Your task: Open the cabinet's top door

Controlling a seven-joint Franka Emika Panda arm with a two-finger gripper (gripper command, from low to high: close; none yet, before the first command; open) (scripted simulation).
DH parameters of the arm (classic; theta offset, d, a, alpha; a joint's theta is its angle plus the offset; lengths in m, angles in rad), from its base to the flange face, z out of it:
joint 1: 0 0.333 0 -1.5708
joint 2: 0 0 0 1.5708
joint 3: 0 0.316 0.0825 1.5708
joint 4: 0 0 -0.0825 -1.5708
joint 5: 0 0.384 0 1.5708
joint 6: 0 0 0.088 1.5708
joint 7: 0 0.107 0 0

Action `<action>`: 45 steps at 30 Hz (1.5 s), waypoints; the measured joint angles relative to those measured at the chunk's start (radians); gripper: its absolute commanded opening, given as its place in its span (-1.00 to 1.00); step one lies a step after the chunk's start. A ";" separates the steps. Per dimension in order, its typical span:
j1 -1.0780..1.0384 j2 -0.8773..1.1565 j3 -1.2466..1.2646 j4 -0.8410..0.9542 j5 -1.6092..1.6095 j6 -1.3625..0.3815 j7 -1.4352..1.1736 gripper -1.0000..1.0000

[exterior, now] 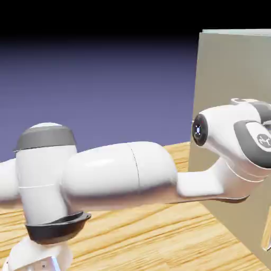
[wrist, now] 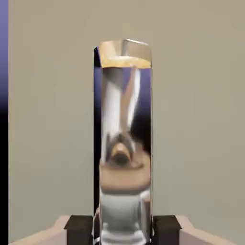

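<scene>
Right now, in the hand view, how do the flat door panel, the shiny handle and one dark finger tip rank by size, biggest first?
1. The flat door panel, filling most of the view
2. The shiny handle, a long upright bar
3. One dark finger tip, far smaller

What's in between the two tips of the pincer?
The shiny bar handle lies between the pincer's dark tips, as the hand view shows.
</scene>
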 measured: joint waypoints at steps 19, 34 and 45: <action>-0.585 -0.174 0.395 -0.688 -0.152 -0.523 0.267 -1.00; -0.973 -0.362 0.904 -1.129 0.242 -0.878 0.314 -1.00; -0.993 -0.467 1.303 -1.230 0.623 -1.083 0.301 -1.00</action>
